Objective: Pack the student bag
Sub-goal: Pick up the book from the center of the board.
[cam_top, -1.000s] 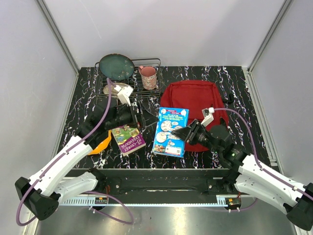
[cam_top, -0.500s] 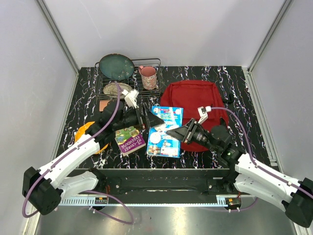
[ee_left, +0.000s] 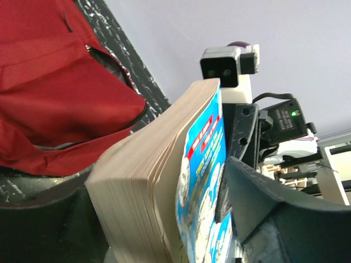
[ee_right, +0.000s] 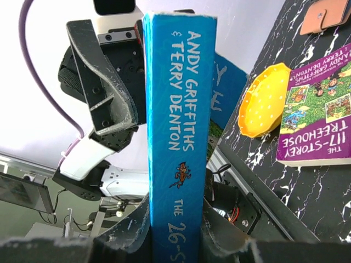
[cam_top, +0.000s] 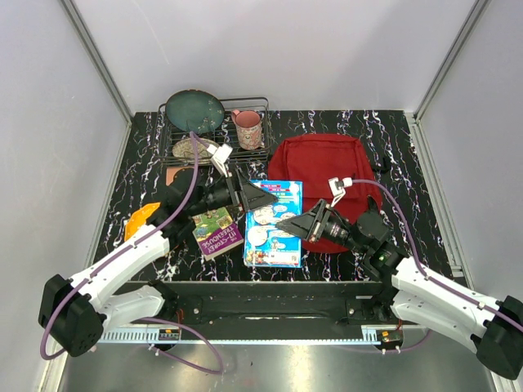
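The student bag (cam_top: 327, 163), a dark-red backpack, lies flat at the back right; its zip opening shows in the left wrist view (ee_left: 49, 82). A thick blue paperback (cam_top: 270, 233) is held up off the table in front of it. My right gripper (cam_top: 288, 225) is shut on the book's right edge, its jaws clamping the blue spine (ee_right: 178, 109). My left gripper (cam_top: 268, 196) is open, with one jaw on each side of the book's top left corner; the page edges (ee_left: 137, 192) sit between them.
A purple book (cam_top: 216, 231) lies left of the blue one, with a yellow dish (cam_top: 140, 217) and a brown wallet (cam_top: 174, 174) further left. A wire rack (cam_top: 245, 151) at the back left holds a dark plate (cam_top: 194, 111) and a pink mug (cam_top: 248, 128).
My right gripper has lifted the blue book a little higher and carried it left. My left gripper has swung right and come around the book's top corner.
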`<state>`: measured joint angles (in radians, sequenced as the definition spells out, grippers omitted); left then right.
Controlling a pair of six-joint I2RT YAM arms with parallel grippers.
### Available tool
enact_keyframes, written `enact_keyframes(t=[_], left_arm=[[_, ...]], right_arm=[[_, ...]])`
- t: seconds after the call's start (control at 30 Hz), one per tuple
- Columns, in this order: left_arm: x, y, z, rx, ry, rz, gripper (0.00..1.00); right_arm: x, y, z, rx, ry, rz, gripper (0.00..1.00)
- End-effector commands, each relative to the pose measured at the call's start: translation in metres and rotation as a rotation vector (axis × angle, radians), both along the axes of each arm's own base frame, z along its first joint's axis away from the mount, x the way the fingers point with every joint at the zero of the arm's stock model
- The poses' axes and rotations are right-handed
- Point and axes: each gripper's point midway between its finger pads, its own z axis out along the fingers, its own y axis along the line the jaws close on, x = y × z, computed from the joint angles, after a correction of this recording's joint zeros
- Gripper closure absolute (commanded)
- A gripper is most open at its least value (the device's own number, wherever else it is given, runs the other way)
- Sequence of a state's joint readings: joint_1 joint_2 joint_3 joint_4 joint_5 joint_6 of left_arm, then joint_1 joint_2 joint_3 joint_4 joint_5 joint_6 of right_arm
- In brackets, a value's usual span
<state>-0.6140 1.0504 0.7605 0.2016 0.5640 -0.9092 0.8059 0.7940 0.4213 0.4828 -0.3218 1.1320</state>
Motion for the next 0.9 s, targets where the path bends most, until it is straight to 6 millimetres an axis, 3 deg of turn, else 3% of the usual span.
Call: enact_keyframes(t=[0.0,0.03,0.07,0.13,0.17,0.23,0.27,0.33,0.37,0.4,0.43,0.47,0.53,0.57,0.67,0.73,0.8,0.83,0.87], left_arm=[[-0.005,-0.003,0.032,-0.089,-0.098,-0.051,0.34],[-0.005,-0.003,0.033,-0.090,-0.102,-0.052,0.42],[-0.006,-0.003,0.033,-0.090,-0.104,-0.055,0.56],[-0.007,-0.004,0.034,-0.086,-0.109,-0.064,0.71],[-0.008,-0.004,0.031,-0.078,-0.101,-0.071,0.86],[-0.006,-0.004,0.030,-0.069,-0.095,-0.066,1.00],[-0.002,-0.002,0.026,-0.054,-0.075,-0.036,1.00],[0.003,0.003,0.022,-0.032,-0.049,0.015,1.00],[0.015,0.008,0.020,-0.020,-0.040,0.091,1.00],[0.018,0.014,0.026,-0.024,-0.044,0.137,1.00],[0.024,0.020,0.027,-0.026,-0.022,0.194,1.00],[0.041,0.035,0.021,-0.003,0.011,0.323,1.00],[0.050,0.051,0.029,-0.035,0.034,0.426,1.00],[0.060,0.062,0.030,-0.049,0.045,0.503,1.00],[0.070,0.074,0.039,-0.118,0.083,0.595,1.00],[0.073,0.076,0.042,-0.149,0.104,0.621,1.00],[0.076,0.078,0.042,-0.163,0.108,0.639,1.00],[0.079,0.082,0.043,-0.172,0.109,0.669,1.00],[0.081,0.084,0.041,-0.178,0.111,0.683,1.00]], right_arm=[[-0.013,-0.001,0.034,0.094,-0.074,0.053,1.00],[-0.011,-0.001,0.028,0.071,-0.063,0.046,1.00],[-0.012,-0.002,0.028,0.069,-0.065,0.042,1.00],[-0.009,-0.003,0.020,0.027,-0.048,0.024,1.00],[-0.005,-0.004,0.023,0.024,-0.050,-0.001,1.00],[-0.001,-0.006,0.016,-0.030,-0.034,-0.026,0.95],[0.004,-0.008,0.023,-0.031,-0.041,-0.056,0.83],[0.009,-0.011,0.016,-0.086,-0.033,-0.091,0.78],[0.014,-0.015,0.022,-0.090,-0.037,-0.131,0.67],[0.018,-0.019,0.022,-0.107,-0.038,-0.164,0.33],[0.029,-0.028,0.006,-0.173,0.013,-0.242,0.26],[0.033,-0.037,0.008,-0.185,0.030,-0.293,0.22],[0.041,-0.059,-0.031,-0.321,0.159,-0.406,0.16],[0.043,-0.065,-0.035,-0.334,0.164,-0.441,0.12],[0.034,-0.060,-0.041,-0.274,0.176,-0.392,0.06],[0.030,-0.051,-0.030,-0.184,0.167,-0.348,0.00],[0.027,-0.048,-0.038,-0.171,0.181,-0.334,0.00],[0.028,-0.046,-0.027,-0.124,0.155,-0.330,0.00],[0.027,-0.044,-0.028,-0.117,0.154,-0.326,0.00]])
